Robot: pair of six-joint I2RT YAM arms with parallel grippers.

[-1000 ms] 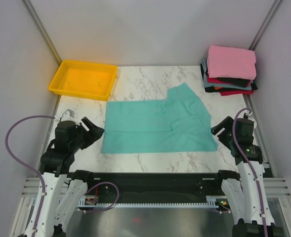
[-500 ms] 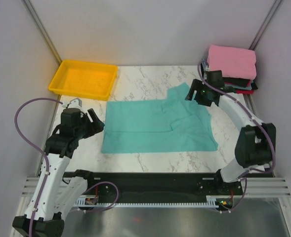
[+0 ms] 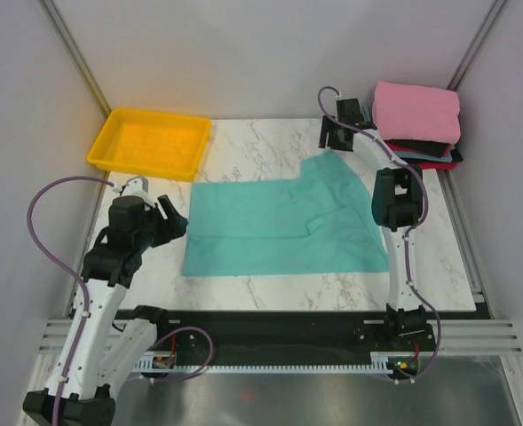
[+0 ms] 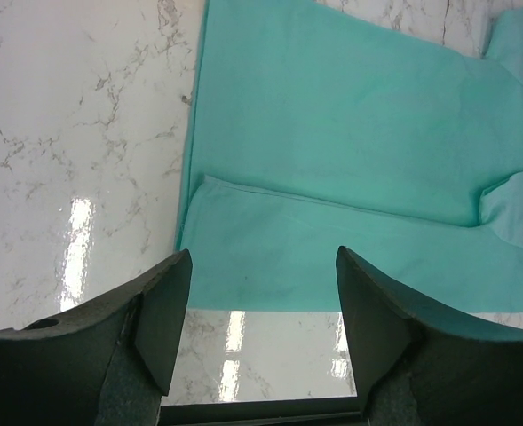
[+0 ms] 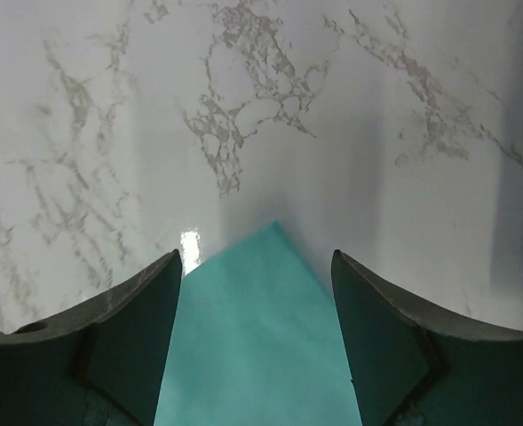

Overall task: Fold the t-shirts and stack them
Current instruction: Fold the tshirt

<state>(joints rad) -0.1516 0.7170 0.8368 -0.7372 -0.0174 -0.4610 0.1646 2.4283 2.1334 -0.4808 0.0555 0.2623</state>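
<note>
A teal t-shirt (image 3: 279, 222) lies partly folded on the marble table, one sleeve pointing to the far right. My left gripper (image 3: 170, 222) is open and empty just left of the shirt's left edge; the left wrist view shows the shirt (image 4: 350, 133) ahead of the open left gripper (image 4: 263, 257). My right gripper (image 3: 330, 135) is open, stretched to the far side over the sleeve's far corner. In the right wrist view the teal corner (image 5: 257, 355) lies between the fingers of the right gripper (image 5: 254, 262), not pinched. A stack of folded shirts (image 3: 416, 111), pink on top, sits at the back right.
A yellow plastic tray (image 3: 150, 142) stands at the back left. The folded stack is just right of my right gripper. Grey walls close in both sides and the back. Bare marble (image 3: 261, 146) shows between the tray and the shirt.
My right arm has swung from the near right edge across to the shirt's far sleeve corner. My left arm shifted a little and stays beside the shirt's left edge.
</note>
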